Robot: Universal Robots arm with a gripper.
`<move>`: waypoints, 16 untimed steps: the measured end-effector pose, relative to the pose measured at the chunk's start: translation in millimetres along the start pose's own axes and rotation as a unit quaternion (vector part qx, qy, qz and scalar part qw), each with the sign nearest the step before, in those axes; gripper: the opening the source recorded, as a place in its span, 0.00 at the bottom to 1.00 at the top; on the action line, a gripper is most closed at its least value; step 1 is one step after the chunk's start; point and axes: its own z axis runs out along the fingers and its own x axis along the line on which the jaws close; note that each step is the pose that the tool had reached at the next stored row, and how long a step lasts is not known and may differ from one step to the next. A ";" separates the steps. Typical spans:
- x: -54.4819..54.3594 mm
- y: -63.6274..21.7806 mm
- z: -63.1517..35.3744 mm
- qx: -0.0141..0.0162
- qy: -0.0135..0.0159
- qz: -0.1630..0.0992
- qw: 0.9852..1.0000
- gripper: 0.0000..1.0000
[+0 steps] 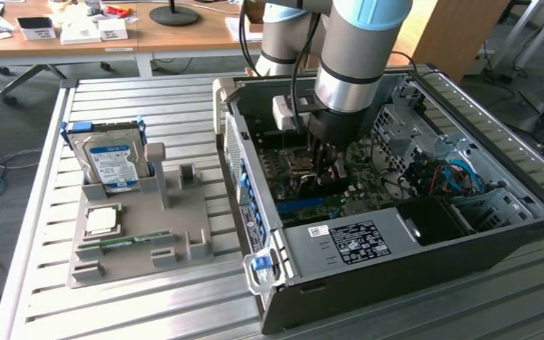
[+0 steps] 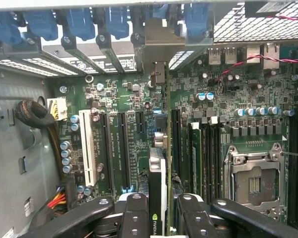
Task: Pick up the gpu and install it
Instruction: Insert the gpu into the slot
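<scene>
1. the jaws (image 2: 158, 210) are pinching the gpu (image 2: 157, 183) edge-on, one finger pressed on each face; the card hangs straight out from between them toward the motherboard (image 2: 228, 114).
2. in the exterior view the jaws (image 1: 327, 164) are sunk deep inside the open computer case (image 1: 414, 241), so the gpu is already off the counter (image 1: 149, 304) and over the board.
3. the card's far end points at the metal bracket opening (image 2: 159, 37) in the case's rear wall, among the blue slot clips (image 2: 79, 22); whether the card edge has entered a slot i cannot tell.
4. just beside the jaws on one side run the black expansion slots (image 2: 123, 148) and a white slot (image 2: 88, 148); on the other side stand the memory slots (image 2: 201, 158), and beyond them the open cpu socket (image 2: 253, 181).
5. risk: a slight tilt in the grip would probably land the card edge beside its slot, stressing the board.
6. risk: the bracket may catch on the rear wall if it arrives skewed.
7. risk: the thin card could slip between the jaws under pushing force.
</scene>
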 end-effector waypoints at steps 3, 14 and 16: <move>-0.1 1.0 0.2 0.000 0.000 0.000 1.000 0.27; 0.3 1.3 0.3 0.000 0.000 0.000 1.000 0.27; 0.3 0.5 0.4 0.000 0.000 0.000 1.000 0.27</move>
